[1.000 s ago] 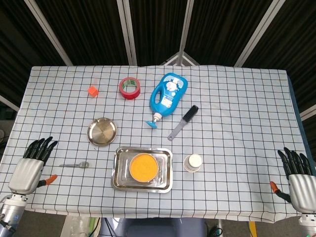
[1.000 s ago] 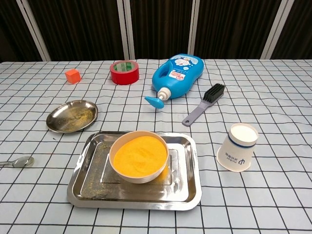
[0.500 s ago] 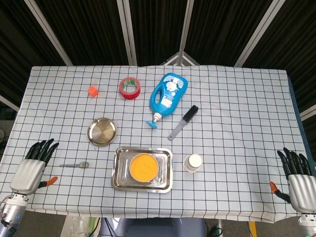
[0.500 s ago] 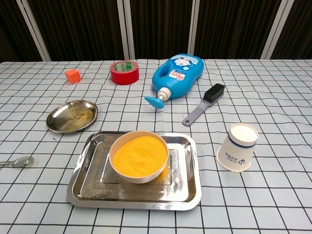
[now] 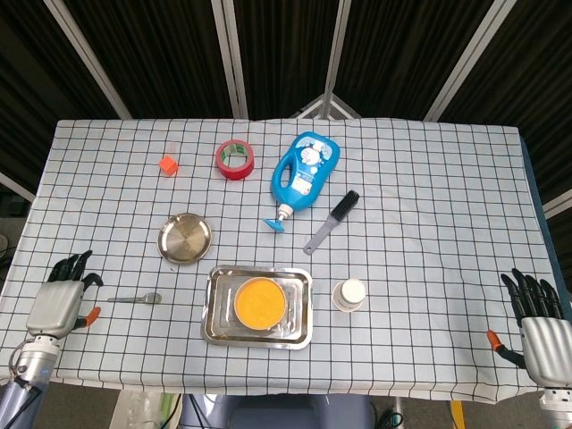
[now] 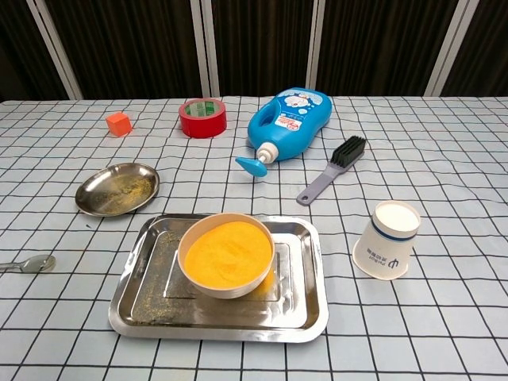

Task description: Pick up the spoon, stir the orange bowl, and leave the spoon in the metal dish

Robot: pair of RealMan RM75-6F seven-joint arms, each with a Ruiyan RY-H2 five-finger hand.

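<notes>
While both arms are above the worktop's (image 5: pixel 429 179) near edge, left robot hand (image 5: pixel 58 299) moves palm down, released, fingers apart, just left of the spoon (image 5: pixel 136 298). Right robot hand (image 5: pixel 539 326) hovers released, well right of the spoon. Orange bowl (image 5: pixel 260 301) in tray (image 5: pixel 214 308), right of spoon; metal dish (image 5: pixel 185 238) behind spoon.

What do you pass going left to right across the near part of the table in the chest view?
spoon → metal tray holding the orange bowl → paper cup
</notes>
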